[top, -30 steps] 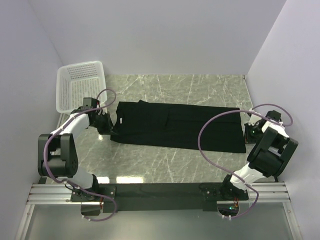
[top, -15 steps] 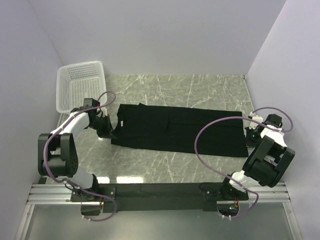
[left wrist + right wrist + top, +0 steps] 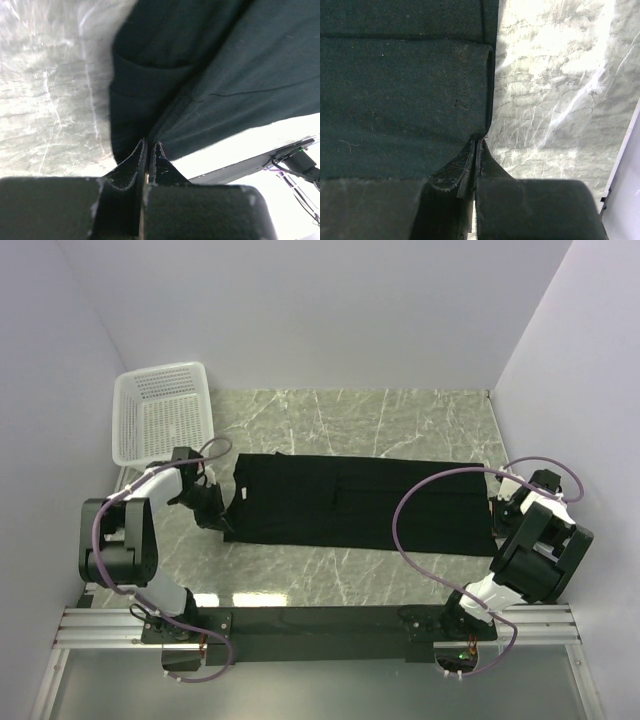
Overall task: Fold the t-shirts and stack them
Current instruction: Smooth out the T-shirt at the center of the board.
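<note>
1 marble table (image 3: pixel 400 415) carries everything, and its slick top is the first hazard: cloth dragged across it could slide as a whole rather than fold.

1 black t-shirt (image 3: pixel 350 502) lies on it as a long flat band. It starts just to the right of the white mesh basket (image 3: pixel 160 410), a little nearer the arms, and runs well away from the basket to the right.

2 closed grippers hold its short ends. The left gripper (image 3: pixel 218 508) is at the end nearest the basket, jaws pressed together on a fold of fabric. The right gripper (image 3: pixel 497 508) is at the end farthest from the basket, jaws shut on the hem corner.

Both pinches look thin, at the very fingertips. If the arms pull apart unevenly, I judge that 1 end could slip free and the band would sag or bunch. If only the top layer is caught at the far end, lifting could peel the layers open and spoil the fold. Swinging the near end toward the basket could snag its rim.
</note>
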### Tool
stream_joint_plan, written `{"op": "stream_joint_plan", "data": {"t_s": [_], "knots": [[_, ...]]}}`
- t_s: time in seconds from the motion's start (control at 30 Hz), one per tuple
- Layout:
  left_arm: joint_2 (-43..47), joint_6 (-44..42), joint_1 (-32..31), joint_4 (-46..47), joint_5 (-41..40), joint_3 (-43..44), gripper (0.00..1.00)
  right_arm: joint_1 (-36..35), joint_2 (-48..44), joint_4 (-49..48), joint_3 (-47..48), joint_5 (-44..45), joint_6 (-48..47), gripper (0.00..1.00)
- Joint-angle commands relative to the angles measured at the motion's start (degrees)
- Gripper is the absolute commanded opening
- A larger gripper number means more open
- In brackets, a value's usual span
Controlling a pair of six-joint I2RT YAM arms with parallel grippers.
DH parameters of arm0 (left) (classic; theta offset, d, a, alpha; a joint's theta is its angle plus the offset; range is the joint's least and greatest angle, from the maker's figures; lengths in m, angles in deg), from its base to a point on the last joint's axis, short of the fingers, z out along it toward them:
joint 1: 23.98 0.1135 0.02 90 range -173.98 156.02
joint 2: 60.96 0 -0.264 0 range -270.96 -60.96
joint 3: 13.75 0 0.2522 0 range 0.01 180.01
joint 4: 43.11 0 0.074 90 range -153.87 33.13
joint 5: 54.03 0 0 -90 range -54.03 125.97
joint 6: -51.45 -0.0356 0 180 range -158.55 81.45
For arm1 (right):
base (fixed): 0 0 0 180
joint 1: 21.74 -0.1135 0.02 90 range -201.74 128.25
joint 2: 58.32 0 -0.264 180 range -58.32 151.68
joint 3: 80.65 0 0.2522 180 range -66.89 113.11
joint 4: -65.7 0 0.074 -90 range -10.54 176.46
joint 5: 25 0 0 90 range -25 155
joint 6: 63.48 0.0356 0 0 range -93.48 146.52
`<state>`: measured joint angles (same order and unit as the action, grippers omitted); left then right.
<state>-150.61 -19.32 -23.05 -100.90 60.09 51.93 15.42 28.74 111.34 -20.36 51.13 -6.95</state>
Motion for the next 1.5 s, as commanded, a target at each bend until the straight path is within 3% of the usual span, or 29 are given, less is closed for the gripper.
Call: {"op": "stream_joint_plan", "data": {"t_s": [0.0, 0.23, 0.3, 0.4, 0.63, 0.73, 0.83, 1.0, 1.2, 1.47], "knots": [[-2.9, 0.8, -0.5, -1.3, -0.5, -2.8, 0.01, 0.6, -1.2, -0.7, 0.0, -0.5, -2.4, 0.01], [-3.1, 2.2, -2.7, -2.2, -4.6, -3.7, 0.01, 0.7, -1.4, -1.5, -0.6, 0.8, -3.3, 0.04], [-4.4, 3.0, -3.0, -2.1, -5.7, -2.7, 0.12, 0.6, -1.0, -1.9, -0.8, 0.7, -3.4, 0.07], [-2.6, 4.9, -3.2, -1.5, -8.2, 0.0, 0.36, 0.6, -1.0, -2.1, -0.6, 0.6, -3.0, 0.13], [1.3, 5.6, -3.1, -2.9, -13.7, 3.0, 0.56, 0.7, -1.3, -3.0, 1.2, 3.5, -3.3, 0.12], [3.9, 5.7, -3.0, -3.4, -13.4, 2.8, 0.58, 0.6, -1.0, -2.6, 2.3, 4.1, -3.4, 0.15], [7.1, 5.0, -3.0, -4.3, -12.7, 3.1, 0.61, 0.7, -2.2, -1.4, 3.0, 4.2, -4.8, 0.36], [12.1, 2.9, -2.8, -3.3, -11.7, 6.4, 0.65, 0.6, -3.9, -0.3, 4.9, 4.7, -6.1, 0.48], [7.9, 4.1, -3.0, 8.3, -7.5, 11.1, 0.65, 0.2, -4.8, 2.3, 8.1, -3.1, -7.0, 0.51], [-8.7, 8.8, -7.8, 13.5, -15.8, 23.1, 0.55, -8.1, 1.3, -0.7, 14.8, -9.2, -0.4, 0.5]]}}
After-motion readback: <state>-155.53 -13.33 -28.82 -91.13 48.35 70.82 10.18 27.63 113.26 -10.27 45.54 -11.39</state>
